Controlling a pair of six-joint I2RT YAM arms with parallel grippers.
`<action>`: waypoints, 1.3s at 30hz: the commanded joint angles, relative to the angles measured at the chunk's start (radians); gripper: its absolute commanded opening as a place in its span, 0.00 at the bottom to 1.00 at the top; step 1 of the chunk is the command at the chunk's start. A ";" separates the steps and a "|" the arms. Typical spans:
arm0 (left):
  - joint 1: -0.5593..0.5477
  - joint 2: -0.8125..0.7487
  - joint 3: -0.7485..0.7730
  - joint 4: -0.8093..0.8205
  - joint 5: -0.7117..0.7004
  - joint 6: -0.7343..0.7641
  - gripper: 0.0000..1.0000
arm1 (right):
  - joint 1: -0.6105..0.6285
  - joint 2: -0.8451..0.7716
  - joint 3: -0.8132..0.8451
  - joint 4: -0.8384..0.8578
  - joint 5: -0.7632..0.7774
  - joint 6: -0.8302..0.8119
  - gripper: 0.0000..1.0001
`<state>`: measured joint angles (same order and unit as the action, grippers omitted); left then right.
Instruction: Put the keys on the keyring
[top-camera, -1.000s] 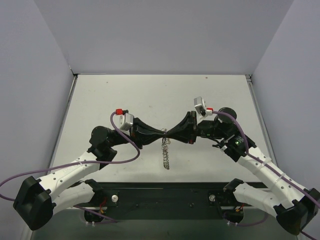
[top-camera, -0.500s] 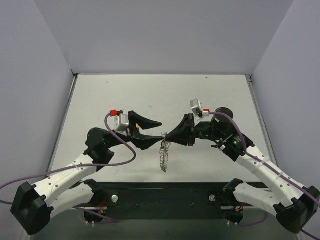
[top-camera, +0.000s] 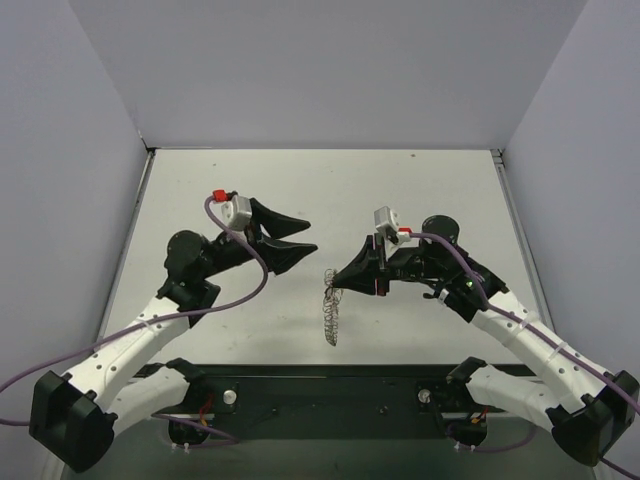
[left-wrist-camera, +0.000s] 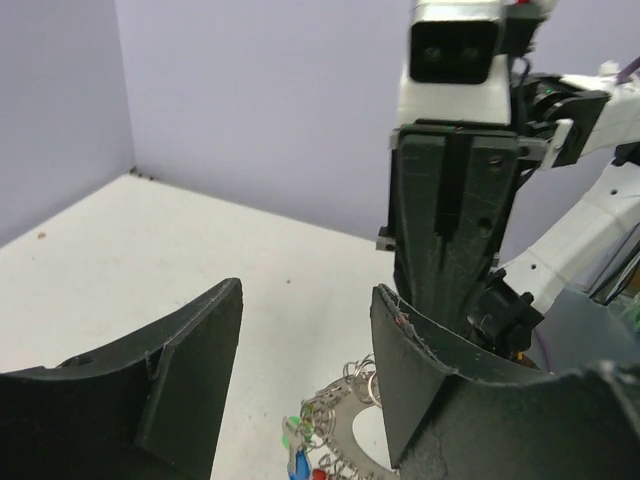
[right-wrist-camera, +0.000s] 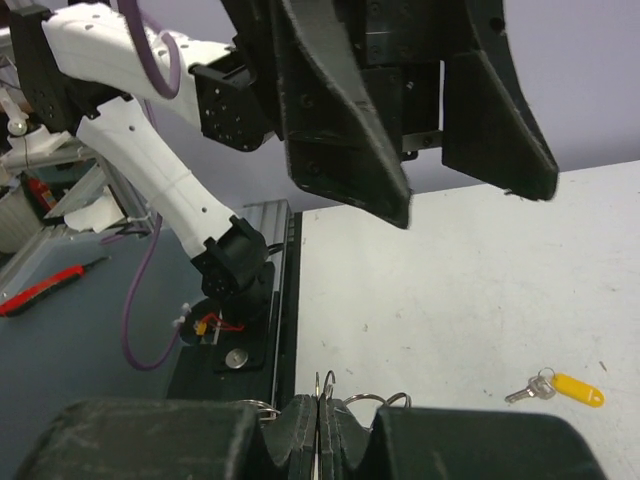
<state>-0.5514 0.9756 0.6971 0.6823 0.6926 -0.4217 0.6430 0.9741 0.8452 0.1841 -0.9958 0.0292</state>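
Hold keyring (top-camera: 331, 312) steady in clamped right claw (top-camera: 335, 276), loop dangling toward 6 o'clock. Send gaping, empty left claw (top-camera: 311, 235) for yellow key (right-wrist-camera: 565, 388) on counter (top-camera: 300, 180); pinch head, hole clear.

The left tool (top-camera: 311, 235) stands with its jaws wide apart, fingertips pointing toward the right tool (top-camera: 334, 276), near it but not touching. The right tool is pinched fully shut, its tip angled downward. Both arms reach inward, elbows bent.
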 joint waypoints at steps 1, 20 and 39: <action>0.024 0.035 0.076 -0.200 -0.033 0.037 0.63 | 0.007 -0.024 -0.012 0.089 -0.076 -0.135 0.00; 0.307 0.461 0.225 -0.862 -0.361 -0.081 0.47 | 0.015 -0.037 0.031 -0.044 0.108 -0.127 0.00; 0.315 0.767 0.268 -0.816 -0.430 -0.069 0.41 | 0.015 -0.034 0.043 -0.080 0.092 -0.135 0.00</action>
<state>-0.2390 1.7023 0.9173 -0.1616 0.2855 -0.4946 0.6498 0.9474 0.8288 0.0414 -0.8669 -0.0822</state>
